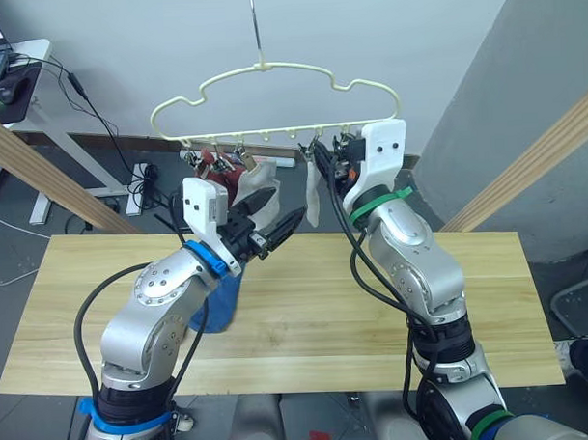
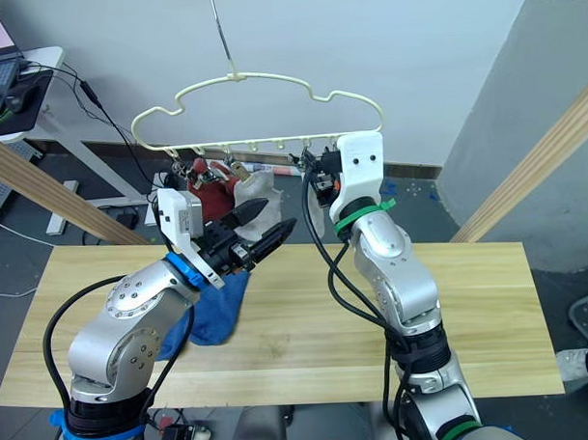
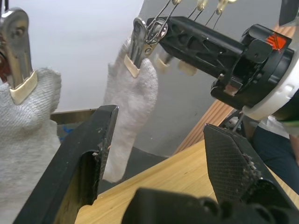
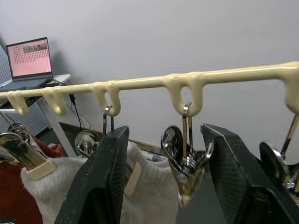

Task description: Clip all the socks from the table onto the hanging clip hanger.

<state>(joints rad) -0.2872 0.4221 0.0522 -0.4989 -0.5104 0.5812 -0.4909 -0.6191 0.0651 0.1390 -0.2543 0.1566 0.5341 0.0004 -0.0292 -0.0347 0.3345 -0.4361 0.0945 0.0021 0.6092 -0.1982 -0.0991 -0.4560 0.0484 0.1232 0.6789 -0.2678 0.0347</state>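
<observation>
1. The plank surface (image 1: 307, 306) stretched wide below my arms, and a blue sock (image 2: 220, 314) lay on it beside my left arm, part hidden by the arm.
2. The pale yellow clip hanger (image 1: 270, 95) hung from its thin hook above the far edge, its row of clips level with my raised wrists.
3. Already clipped up were a rust red sock (image 1: 218, 171) at the left end and two light grey socks, one (image 1: 257, 180) next to the red and another (image 1: 312, 195) nearer the middle.
4. My left fingers (image 1: 272, 221) stood wide apart and empty, pointing toward the hung grey socks.
5. My right fingers (image 4: 163, 182) were spread too, holding nothing, bracketing a bare metal clip (image 4: 186, 161) under the hanger's bar.
6. By my reckoning the work stood between socks: the next move called for my left fingers to drop to the blue sock, lift it by its cuff, and bring it to the clip my right fingers would squeeze open.
</observation>
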